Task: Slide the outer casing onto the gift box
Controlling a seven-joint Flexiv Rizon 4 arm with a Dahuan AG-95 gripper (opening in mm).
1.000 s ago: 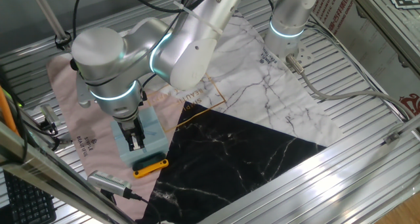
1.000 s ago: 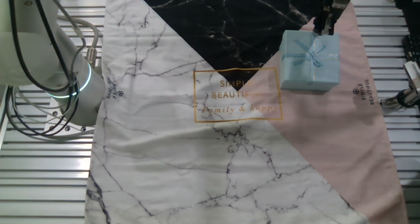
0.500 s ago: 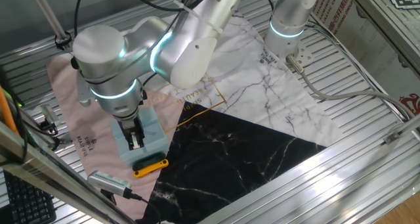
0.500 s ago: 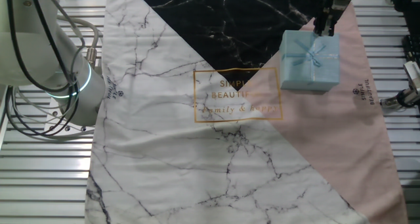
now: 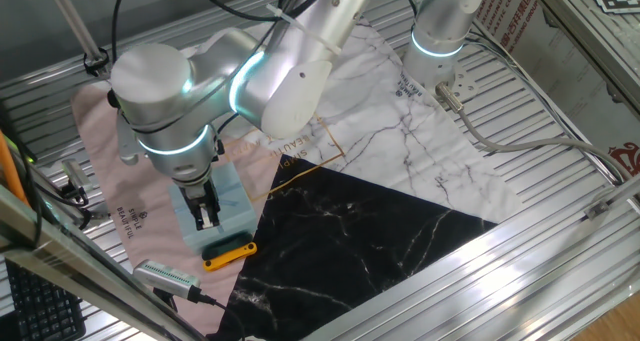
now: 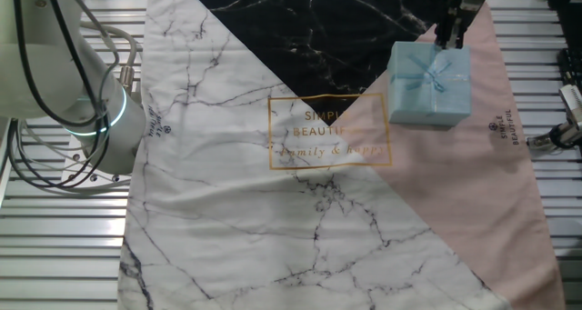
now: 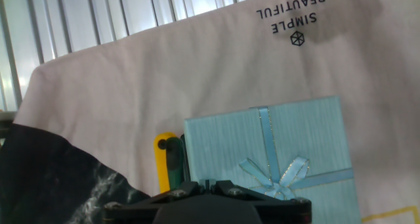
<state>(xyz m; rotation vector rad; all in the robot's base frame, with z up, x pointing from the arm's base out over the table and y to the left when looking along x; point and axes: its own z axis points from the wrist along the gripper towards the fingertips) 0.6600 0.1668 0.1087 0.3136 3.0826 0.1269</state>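
Since a second ago we see almost no change: the hand [image 5: 206,217] sits at the same edge of the outer casing [image 6: 429,85], and the casing has not shifted on the cloth [image 6: 300,210].

The casing rests on the pink part of the cloth, bow [image 7: 275,177] up, at about 2 o'clock in the other fixed view. The gift box does not show separately; we judge it already inside the casing, but cannot confirm. The fingers look close together against the casing's edge; whether they grip anything we cannot tell.

Step in hand, as we judge it: pushing the casing fully home. Keep the push level and square so the casing does not skew or ruck the cloth.

Nearby: a yellow-and-black bar [image 5: 229,250] lies just beside the casing, at about 6 o'clock of it in the one fixed view; in the hand view it lies close along the casing's side. A silver camera with a cable sits further out by the bench [image 5: 520,101].
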